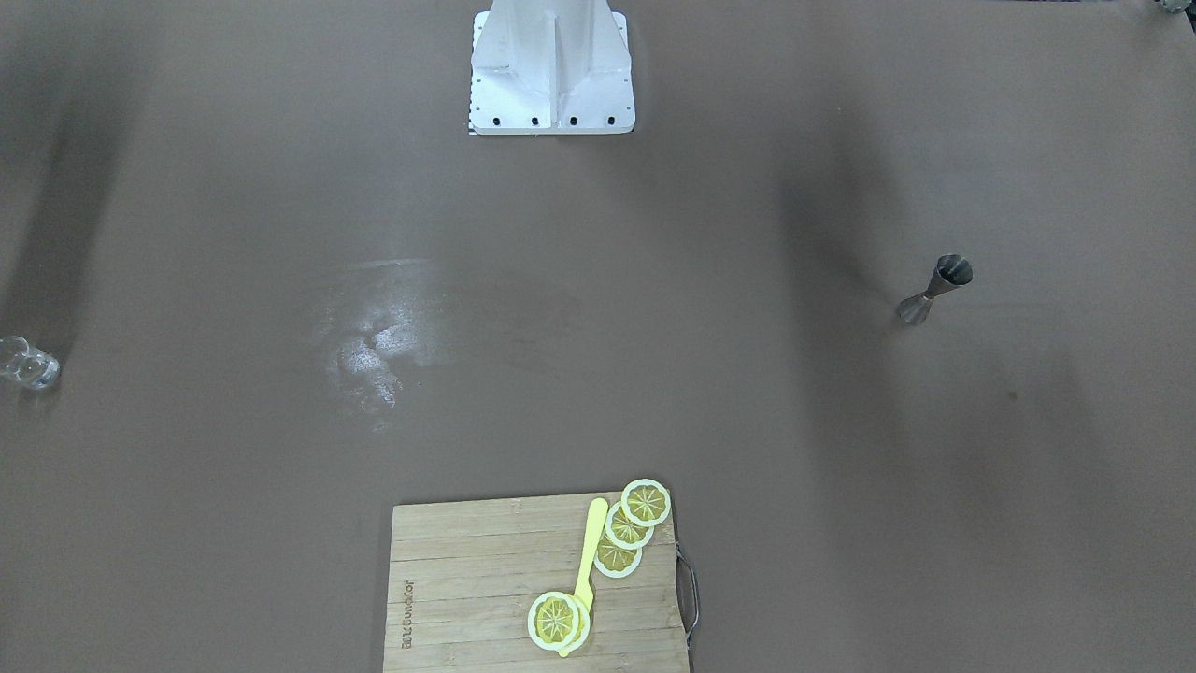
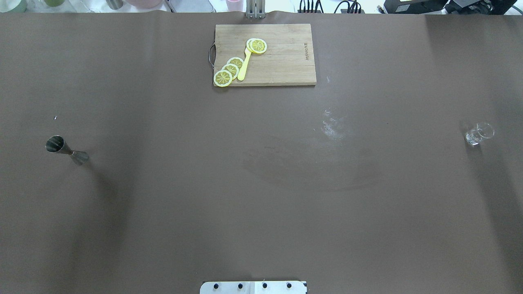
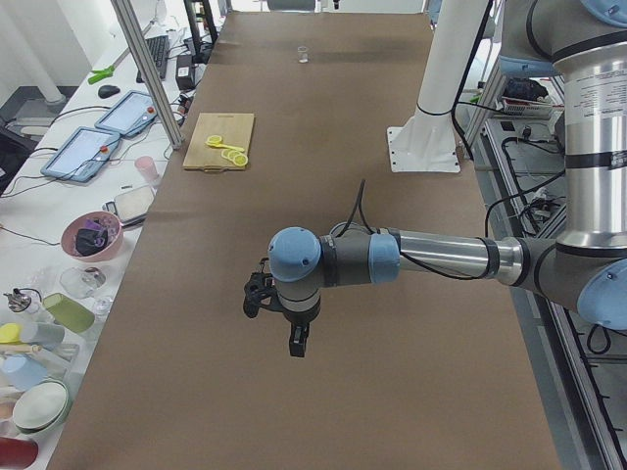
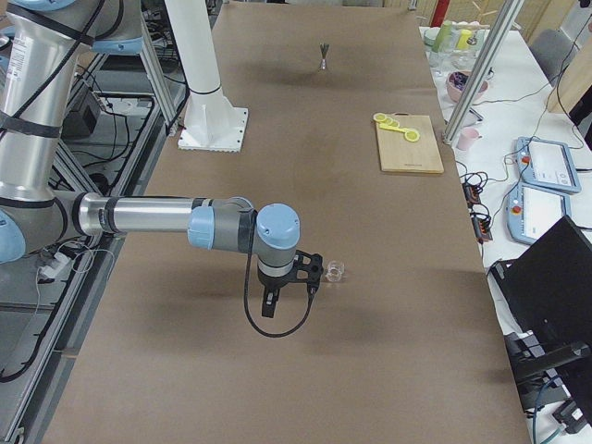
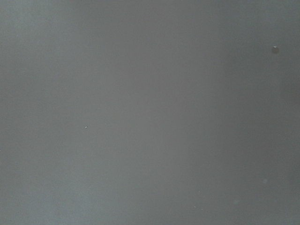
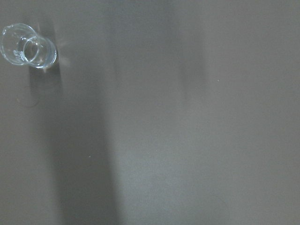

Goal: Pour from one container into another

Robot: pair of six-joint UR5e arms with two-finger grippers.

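A steel jigger (image 2: 65, 150) stands upright on the brown table at my left side; it also shows in the front view (image 1: 937, 288) and, far off, in the right side view (image 4: 323, 57). A small clear glass (image 2: 479, 133) stands at my right side, seen again in the front view (image 1: 28, 365) and in the upper left corner of the right wrist view (image 6: 28, 47). My right gripper (image 4: 268, 305) hangs over the table close beside the glass (image 4: 334, 270). My left gripper (image 3: 297, 343) hangs above the table on the left. I cannot tell whether either gripper is open or shut.
A wooden cutting board (image 2: 282, 67) with several lemon slices (image 2: 229, 71) and a yellow knife (image 2: 244, 65) lies at the table's far middle edge. The white robot pedestal (image 1: 551, 65) stands at the near middle edge. Bowls, cups and tablets crowd the side bench (image 3: 88, 235).
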